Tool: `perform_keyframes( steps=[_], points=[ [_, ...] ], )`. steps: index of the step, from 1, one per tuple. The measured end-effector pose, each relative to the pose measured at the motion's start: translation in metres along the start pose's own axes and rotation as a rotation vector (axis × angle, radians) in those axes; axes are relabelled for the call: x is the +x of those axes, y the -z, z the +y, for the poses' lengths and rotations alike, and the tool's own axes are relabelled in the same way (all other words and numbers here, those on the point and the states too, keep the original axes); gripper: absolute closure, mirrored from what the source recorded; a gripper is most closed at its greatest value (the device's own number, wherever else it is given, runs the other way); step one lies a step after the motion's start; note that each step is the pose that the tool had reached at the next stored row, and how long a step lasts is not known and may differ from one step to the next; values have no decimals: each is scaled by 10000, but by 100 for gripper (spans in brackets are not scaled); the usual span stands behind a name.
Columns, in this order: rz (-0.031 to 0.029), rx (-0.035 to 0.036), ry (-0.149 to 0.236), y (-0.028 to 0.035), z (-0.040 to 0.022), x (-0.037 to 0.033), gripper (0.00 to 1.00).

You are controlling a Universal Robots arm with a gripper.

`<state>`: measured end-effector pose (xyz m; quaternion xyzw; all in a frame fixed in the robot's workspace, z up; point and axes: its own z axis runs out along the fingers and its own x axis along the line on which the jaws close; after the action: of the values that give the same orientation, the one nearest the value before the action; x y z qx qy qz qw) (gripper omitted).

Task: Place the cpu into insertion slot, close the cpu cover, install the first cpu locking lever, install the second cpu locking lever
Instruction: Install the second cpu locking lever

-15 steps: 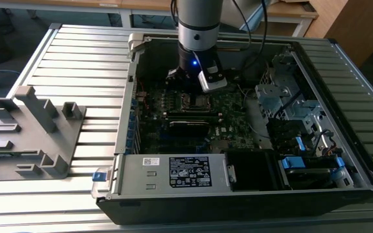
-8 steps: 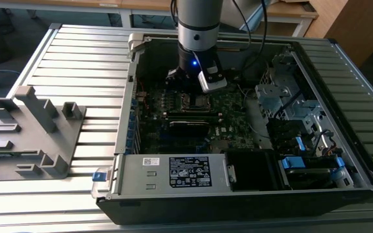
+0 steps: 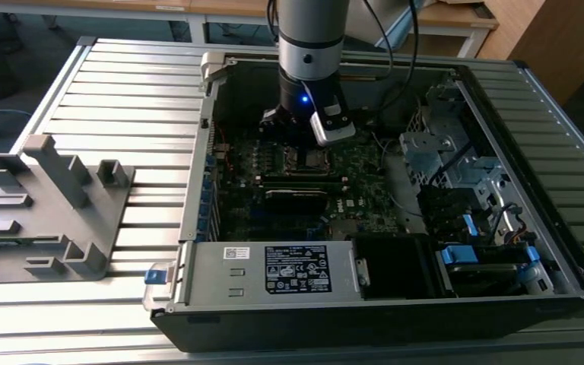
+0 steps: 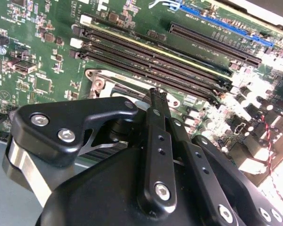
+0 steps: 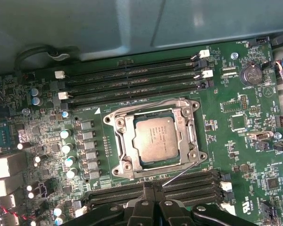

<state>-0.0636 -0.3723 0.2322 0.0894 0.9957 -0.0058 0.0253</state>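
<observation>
Cpu [image 5: 155, 138] seated in slot [image 5: 119, 141], cover [image 5: 191, 134] shut; end effector [image 5: 153, 187] pressed together, empty, just near-side of socket, beside lever [image 5: 181, 173].

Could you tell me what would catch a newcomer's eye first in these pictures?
First, the open computer case lying on the slatted table, with the robot arm reaching down into it over the green motherboard. In the first wrist view, the silver cpu sits in the insertion slot with the metal cpu cover framing it, between rows of black memory slots. The gripper hangs beside the socket.
</observation>
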Motion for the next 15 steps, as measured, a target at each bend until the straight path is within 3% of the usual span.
perform_keyframes(
  steps=[15],
  points=[
    [-11, 54, 11, -34, -2, 16, 90]
  ],
)
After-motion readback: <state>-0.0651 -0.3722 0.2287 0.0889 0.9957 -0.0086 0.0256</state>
